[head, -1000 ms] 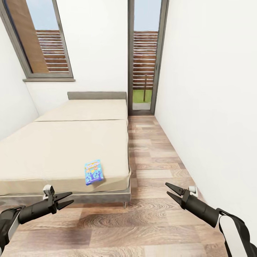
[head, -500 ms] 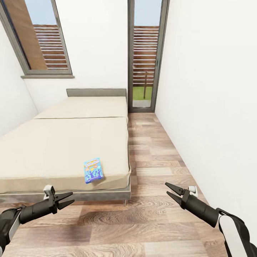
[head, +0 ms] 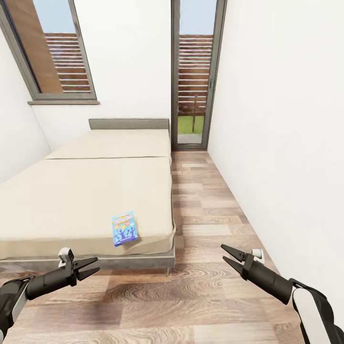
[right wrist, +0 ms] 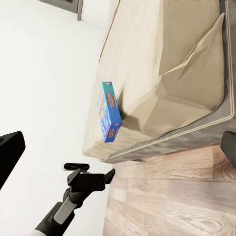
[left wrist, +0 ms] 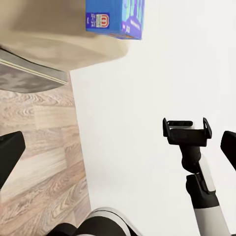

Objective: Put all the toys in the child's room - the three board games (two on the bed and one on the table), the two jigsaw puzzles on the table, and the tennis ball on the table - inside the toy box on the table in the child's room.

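Both claws hang empty over the wood floor [head: 200, 296] with their fingers spread apart: the left gripper [head: 91, 268] sits low just in front of the bed's foot end, and the right gripper [head: 228, 255] is held out over the open strip of floor beside the bed, near the white wall [head: 282, 143]. Neither touches anything. One blue board game [head: 125, 229] lies flat on the beige bed [head: 86, 196], close to its near right corner and just short of the edge where the cover sags; its printed lettering is too small to read. The left wrist view cuts the box [left wrist: 115, 17] off at the frame edge. The bed's left side runs out of the head view. Floor stays open along the bed toward the glass door [head: 193, 76].
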You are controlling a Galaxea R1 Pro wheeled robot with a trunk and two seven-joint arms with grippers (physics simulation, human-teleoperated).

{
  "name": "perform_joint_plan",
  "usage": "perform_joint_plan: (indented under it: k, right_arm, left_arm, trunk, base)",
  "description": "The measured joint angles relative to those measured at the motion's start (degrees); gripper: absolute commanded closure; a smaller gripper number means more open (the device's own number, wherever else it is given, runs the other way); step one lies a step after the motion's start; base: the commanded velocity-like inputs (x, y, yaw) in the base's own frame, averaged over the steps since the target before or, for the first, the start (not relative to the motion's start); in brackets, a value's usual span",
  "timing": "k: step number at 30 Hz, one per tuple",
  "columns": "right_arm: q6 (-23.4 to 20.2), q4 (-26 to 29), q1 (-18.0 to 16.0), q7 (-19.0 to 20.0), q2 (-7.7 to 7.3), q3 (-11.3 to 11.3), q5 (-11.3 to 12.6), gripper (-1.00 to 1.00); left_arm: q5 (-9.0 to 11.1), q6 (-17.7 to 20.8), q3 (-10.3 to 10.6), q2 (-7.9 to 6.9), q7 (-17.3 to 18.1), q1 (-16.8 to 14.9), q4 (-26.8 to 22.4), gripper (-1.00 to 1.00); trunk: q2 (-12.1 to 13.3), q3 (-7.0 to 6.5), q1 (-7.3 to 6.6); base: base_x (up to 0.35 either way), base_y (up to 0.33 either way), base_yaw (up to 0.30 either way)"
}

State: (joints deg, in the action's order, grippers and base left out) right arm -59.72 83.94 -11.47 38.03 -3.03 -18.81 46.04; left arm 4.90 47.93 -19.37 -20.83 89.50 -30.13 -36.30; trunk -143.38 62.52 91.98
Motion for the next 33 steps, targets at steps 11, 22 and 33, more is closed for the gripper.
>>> perform_joint_plan:
  k: [11, 22, 33]
  right_arm:
    - [0.0, 0.06, 0.0, 0.0, 0.03, 0.0, 0.03, -1.0]
    - [0.0, 0.08, 0.0, 0.0, 0.03, 0.0, 0.03, -1.0]
    - [0.0, 0.08, 0.0, 0.0, 0.03, 0.0, 0.03, -1.0]
  left_arm:
    - [0.06, -0.65, -0.04, 0.0, 0.06, -0.02, 0.0, -1.0]
    - [0.07, -0.8, -0.04, 0.0, 0.01, -0.02, 0.0, -1.0]
    - [0.05, -0.81, 0.02, 0.03, 0.0, -0.01, 0.0, -1.0]
  trunk:
    - [0.0, 0.0, 0.0]
    - [0.0, 0.0, 0.0]
    - [0.0, 0.0, 0.01]
  base:
    - [0.124, 0.016, 0.0]
    - [0.071, 0.001, 0.0]
    - [0.03, 0.0, 0.0]
